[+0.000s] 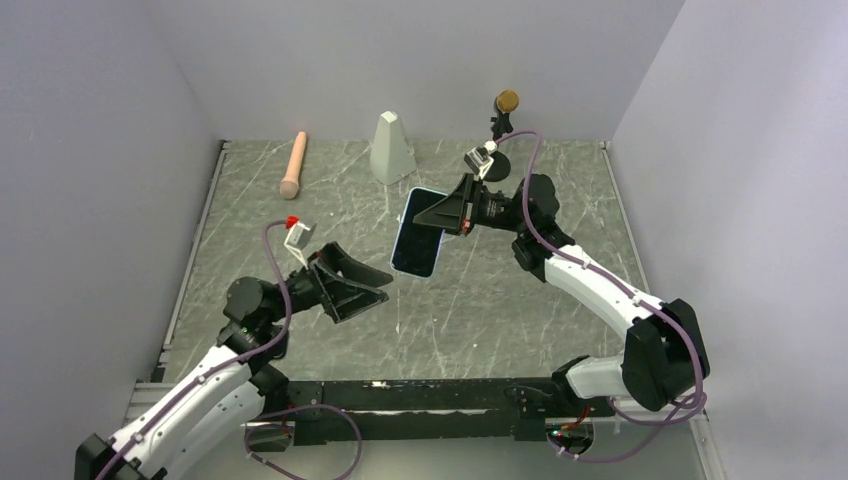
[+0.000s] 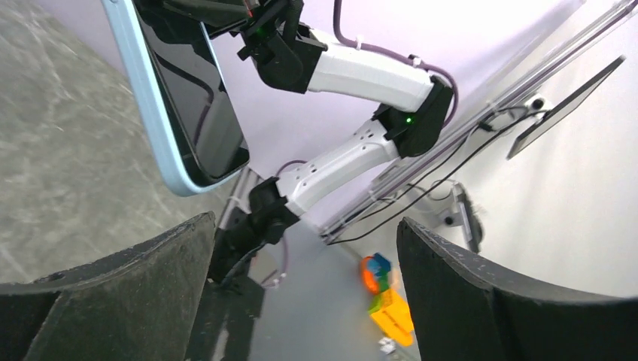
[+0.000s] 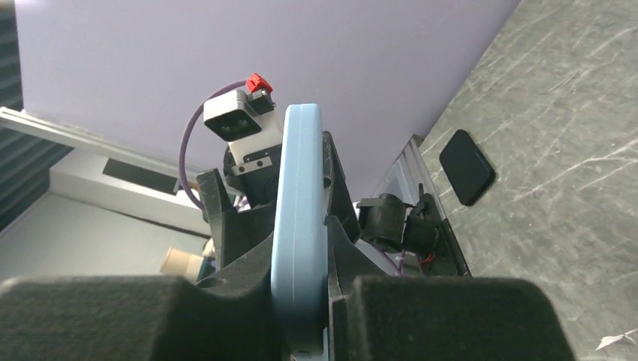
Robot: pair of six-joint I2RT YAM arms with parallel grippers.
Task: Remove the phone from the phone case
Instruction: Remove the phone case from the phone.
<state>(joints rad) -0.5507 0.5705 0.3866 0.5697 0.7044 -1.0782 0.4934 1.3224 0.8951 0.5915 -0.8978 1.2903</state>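
Observation:
The light-blue phone case (image 1: 404, 216) with the black phone (image 1: 418, 245) in it hangs above the middle of the table, screen facing up. My right gripper (image 1: 447, 214) is shut on its upper end. In the right wrist view the case's edge (image 3: 299, 218) is squeezed between the pads of my right gripper (image 3: 301, 304). My left gripper (image 1: 381, 284) is open and empty, low and to the left of the case, not touching it. In the left wrist view the case's rim (image 2: 147, 113) and the phone's screen (image 2: 197, 98) are above my left gripper (image 2: 305, 226).
A pink cylinder (image 1: 293, 165) and a pale cone-like block (image 1: 391, 147) lie at the back of the table. A black stand with a brown ball (image 1: 507, 101) is at the back right. A small flat black slab (image 3: 466, 166) lies near the table's rail. Walls close three sides.

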